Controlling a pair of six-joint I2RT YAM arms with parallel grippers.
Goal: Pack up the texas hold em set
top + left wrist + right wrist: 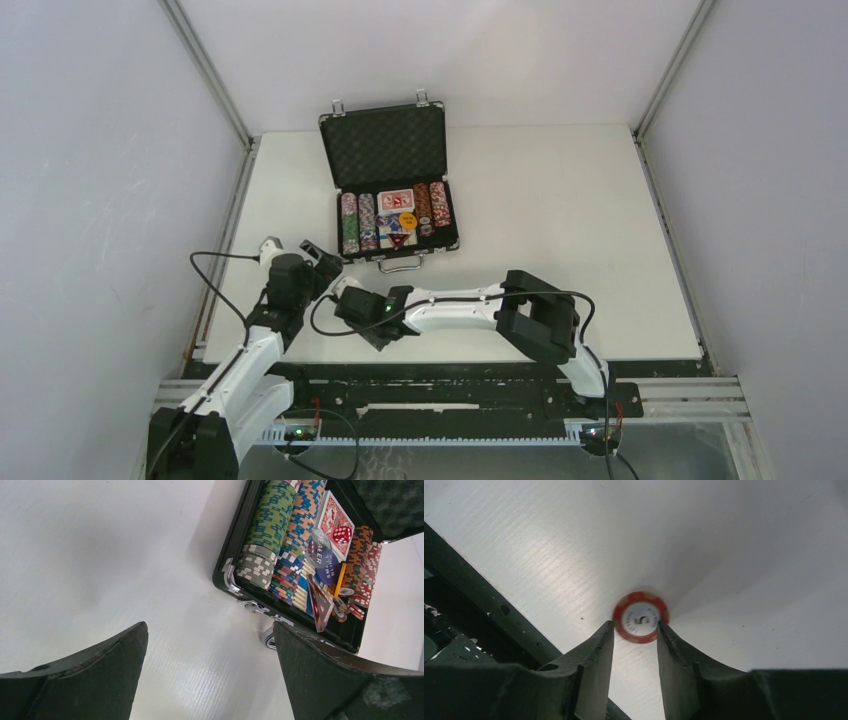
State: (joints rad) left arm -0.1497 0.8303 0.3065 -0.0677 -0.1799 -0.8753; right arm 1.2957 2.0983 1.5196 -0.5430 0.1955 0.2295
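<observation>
- Right gripper (635,630) straddles a red 5 chip (640,616) lying by the table (560,220) near edge, fingertips at its rim; grip unclear.
- Left gripper (210,630) is spread wide, near-left of the open case (385,148).

Bright diffuse light glares off the table (549,555); the right end effector (635,627) shows dark, slightly soft.

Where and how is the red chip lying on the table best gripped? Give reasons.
By its rim, at two opposite points, coming straight down from above. The red chip lies flat, face up, on the table, so only its thin round edge offers a hold.
</observation>
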